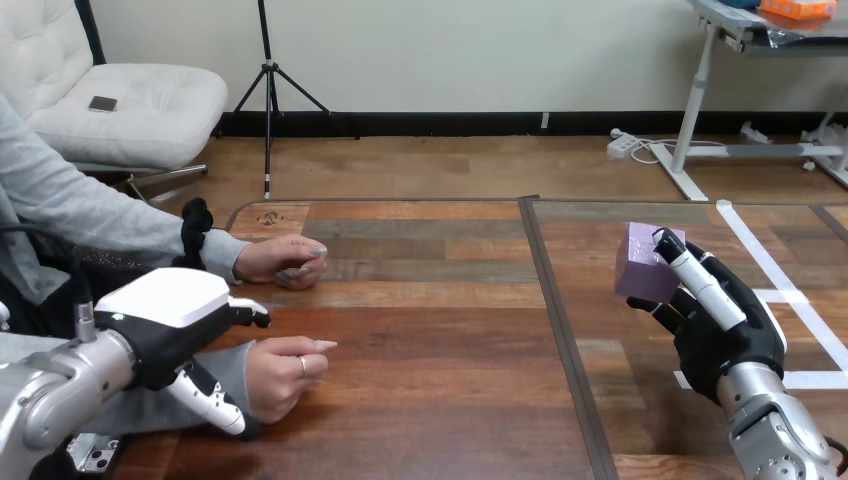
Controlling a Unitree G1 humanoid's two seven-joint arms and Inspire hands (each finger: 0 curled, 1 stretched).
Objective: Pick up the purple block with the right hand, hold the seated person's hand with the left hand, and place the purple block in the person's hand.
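Note:
The purple block (645, 265) is lifted off the table at the right, pinched in my right hand (722, 338), whose fingers lie against the block's right face. At the lower left my left hand (170, 315) reaches over the wrist of the person's nearer hand (288, 368). Its fingers sit on the far side and its thumb is by the grey sleeve on the near side. That hand of the person is loosely curled, resting on the table. The person's farther hand (287, 262) lies closed on the table further back.
A dark seam (560, 320) runs front to back through the wooden table (440, 340) between the person's hands and the block. White tape lines (790, 300) mark the table's right part, beside my right hand.

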